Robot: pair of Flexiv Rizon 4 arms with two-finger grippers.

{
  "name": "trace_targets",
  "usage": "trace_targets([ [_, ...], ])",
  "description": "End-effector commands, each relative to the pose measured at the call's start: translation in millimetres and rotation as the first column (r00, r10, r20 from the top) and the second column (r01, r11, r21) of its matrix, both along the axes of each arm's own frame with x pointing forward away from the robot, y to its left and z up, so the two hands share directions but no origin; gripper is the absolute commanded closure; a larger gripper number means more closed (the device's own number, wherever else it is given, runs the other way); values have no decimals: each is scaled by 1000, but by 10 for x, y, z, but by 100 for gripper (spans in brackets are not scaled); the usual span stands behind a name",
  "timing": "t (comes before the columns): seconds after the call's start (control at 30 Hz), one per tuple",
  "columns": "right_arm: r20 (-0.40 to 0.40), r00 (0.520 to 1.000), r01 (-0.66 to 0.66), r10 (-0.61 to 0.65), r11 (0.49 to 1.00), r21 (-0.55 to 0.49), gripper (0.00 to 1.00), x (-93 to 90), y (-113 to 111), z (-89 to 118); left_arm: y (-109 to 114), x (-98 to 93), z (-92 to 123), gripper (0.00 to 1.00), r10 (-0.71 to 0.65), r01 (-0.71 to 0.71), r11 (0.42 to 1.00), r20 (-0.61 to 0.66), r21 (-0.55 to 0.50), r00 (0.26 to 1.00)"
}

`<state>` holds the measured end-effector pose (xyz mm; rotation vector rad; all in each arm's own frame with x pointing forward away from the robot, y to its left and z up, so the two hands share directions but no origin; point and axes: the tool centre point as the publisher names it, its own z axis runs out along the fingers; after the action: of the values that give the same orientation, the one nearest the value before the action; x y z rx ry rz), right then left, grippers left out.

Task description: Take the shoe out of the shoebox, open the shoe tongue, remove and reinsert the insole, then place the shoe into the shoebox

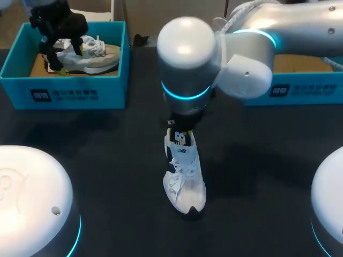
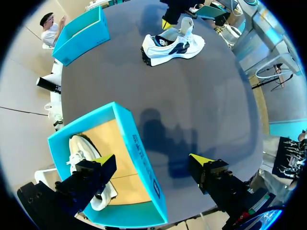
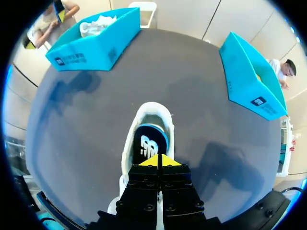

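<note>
white label on shoebox, unreadable

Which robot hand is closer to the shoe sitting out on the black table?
Right. The right gripper is right over that shoe, near its opening. The left gripper is far away, over the blue shoebox holding another shoe.

The right arm is chunky silver-white with glowing cyan rings, and the left gripper and right gripper are blocky black, yellow-tipped.
</note>
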<state>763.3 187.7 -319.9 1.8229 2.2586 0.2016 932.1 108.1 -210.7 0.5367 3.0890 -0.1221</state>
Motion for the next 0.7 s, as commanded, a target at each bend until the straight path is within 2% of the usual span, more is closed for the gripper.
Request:
trace_targets([
  [0.03,9,1000,19,-19,999,-44,100,16,119,-192,5,-3,1,0,-1,1,1000,1,2,1000],
  [0.47,22,995,95,-92,988,-125,100,29,7,-437,5,-3,1,0,-1,1,1000,1,2,1000],
  [0.7,-10,994,110,-112,988,-105,100,114,-86,-636,5,-3,1,0,-1,1,1000,1,2,1000],
])
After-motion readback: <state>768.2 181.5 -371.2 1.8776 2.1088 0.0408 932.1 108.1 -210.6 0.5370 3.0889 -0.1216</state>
